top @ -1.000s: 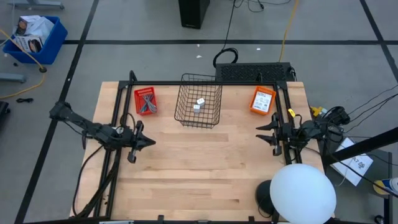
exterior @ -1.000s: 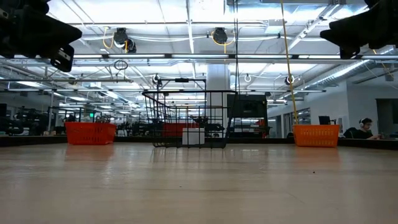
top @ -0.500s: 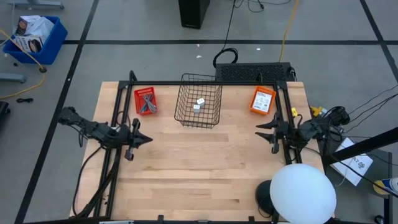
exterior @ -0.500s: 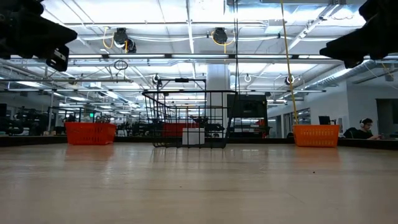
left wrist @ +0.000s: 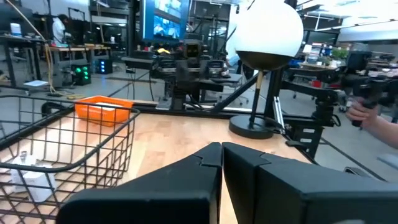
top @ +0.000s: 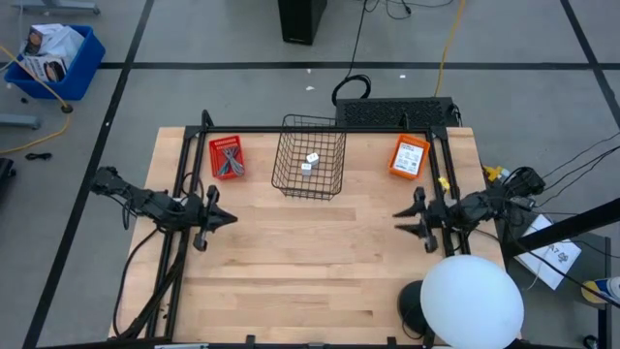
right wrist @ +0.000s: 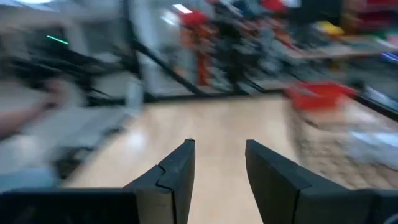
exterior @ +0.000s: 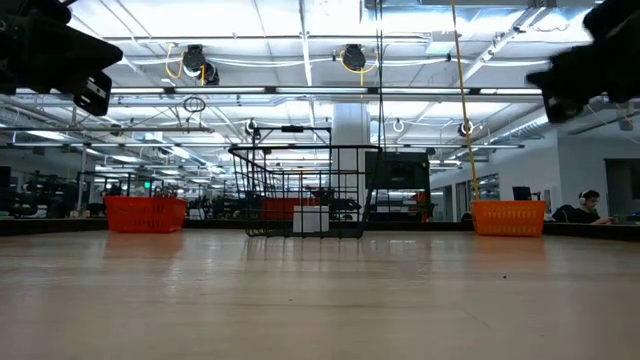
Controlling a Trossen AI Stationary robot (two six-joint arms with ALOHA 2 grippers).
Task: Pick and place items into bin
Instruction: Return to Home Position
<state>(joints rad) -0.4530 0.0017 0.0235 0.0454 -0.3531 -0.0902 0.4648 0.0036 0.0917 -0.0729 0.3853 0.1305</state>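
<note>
The black wire bin (top: 310, 160) stands at the table's far middle with two tiny white cubes (top: 309, 162) on its floor; one cube (exterior: 310, 218) shows in the low view. A red tray (top: 227, 157) to its left holds thin stick-like items. An orange tray (top: 409, 156) to its right holds white printed packets. My left gripper (top: 229, 219) hovers shut above the table's left part, level, a short way left of and nearer than the bin (left wrist: 62, 146). My right gripper (top: 399, 221) hovers open above the right part, level, with nothing between its fingers (right wrist: 177, 168).
A white globe lamp (top: 472, 301) on a dark foot stands at the near right corner. A black frame rail (top: 320, 129) runs along the far edge and down both sides. Bare wood lies between the grippers. A person's hand (left wrist: 373, 115) shows beyond the table.
My right gripper has sunk a little and shifted toward the near edge, rolling about its own line; its opening is unchanged. The bin, trays and items have stayed put.
</note>
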